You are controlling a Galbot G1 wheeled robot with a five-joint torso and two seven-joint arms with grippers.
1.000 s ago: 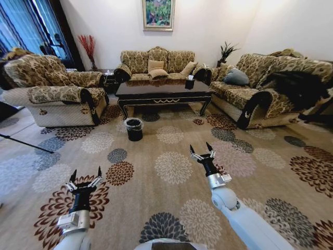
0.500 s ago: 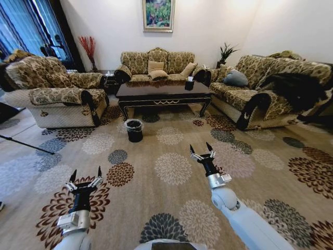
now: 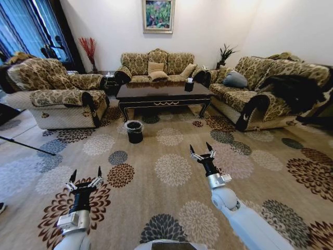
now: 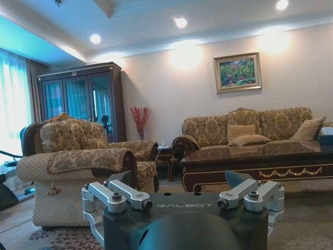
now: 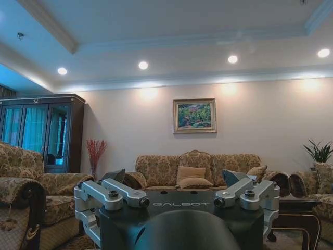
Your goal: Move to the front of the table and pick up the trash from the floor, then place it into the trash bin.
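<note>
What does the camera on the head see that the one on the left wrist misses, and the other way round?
Head view alone: the bin on the carpet near the table's left front corner, the right claw open above the carpet, and the sofa at the right. Left wrist view alone: the ceiling lights. Both: the carpet, a glass-door cabinet, the table, the painting, the armchair, and the left claw, open and empty.

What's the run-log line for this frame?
phase: approach | left claw: open, empty | right claw: open, empty | black round bin: before glossy dark-brown table
</note>
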